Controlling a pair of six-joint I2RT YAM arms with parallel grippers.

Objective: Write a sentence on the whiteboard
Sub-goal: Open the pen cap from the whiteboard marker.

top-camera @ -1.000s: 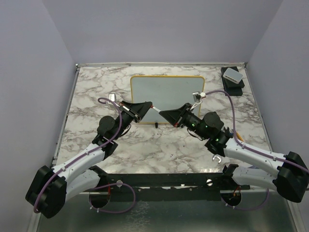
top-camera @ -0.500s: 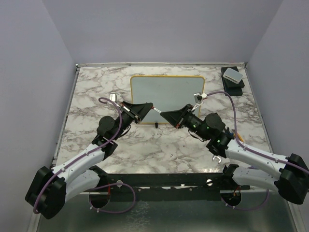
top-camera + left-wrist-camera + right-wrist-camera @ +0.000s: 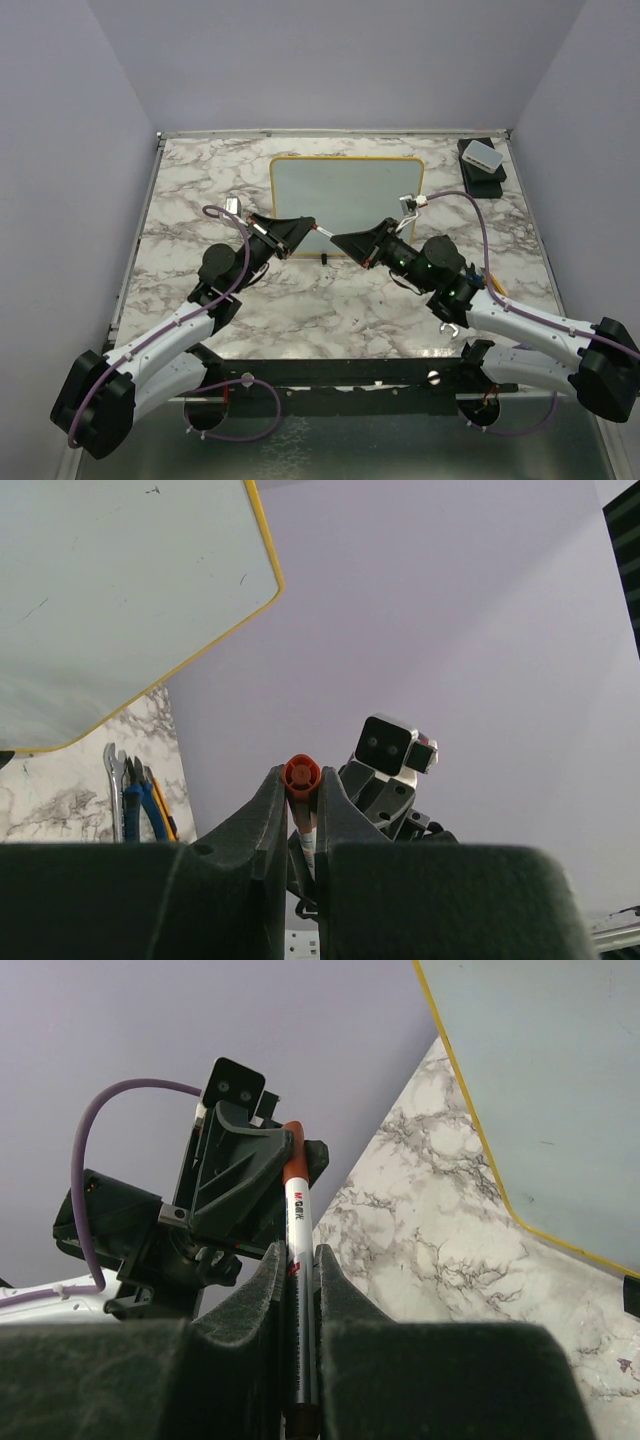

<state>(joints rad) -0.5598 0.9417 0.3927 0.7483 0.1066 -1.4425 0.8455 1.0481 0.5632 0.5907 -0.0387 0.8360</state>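
Starting at the near edge of the tabletop: both my arms reach in from their bases and bend toward each other over the marble. They meet above the middle of the tabletop, just short of the whiteboard.

My left gripper is clamped tight on one end of a marker. My left wrist camera shows the orange-red cap pinched right at my fingertips. My right gripper is closed on the other end. Its wrist camera shows the white barrel running up between my two fingers, dark print along it, with the orange end disappearing into my left jaws. So that's one marker bridging both grippers, held off the tabletop, slanting a little from left to right.

Directly past the marker sits the whiteboard, standing upright in the far half of the tabletop, centred between the left and right edges. Its pale glossy face is framed by a thin yellow-orange rim, and one small black foot pokes out at its bottom edge, just below my grippers. The wrist views catch only a few faint specks on that face.

Farthest out, in the far right corner, a small white box rests on a black base, well apart from the board.
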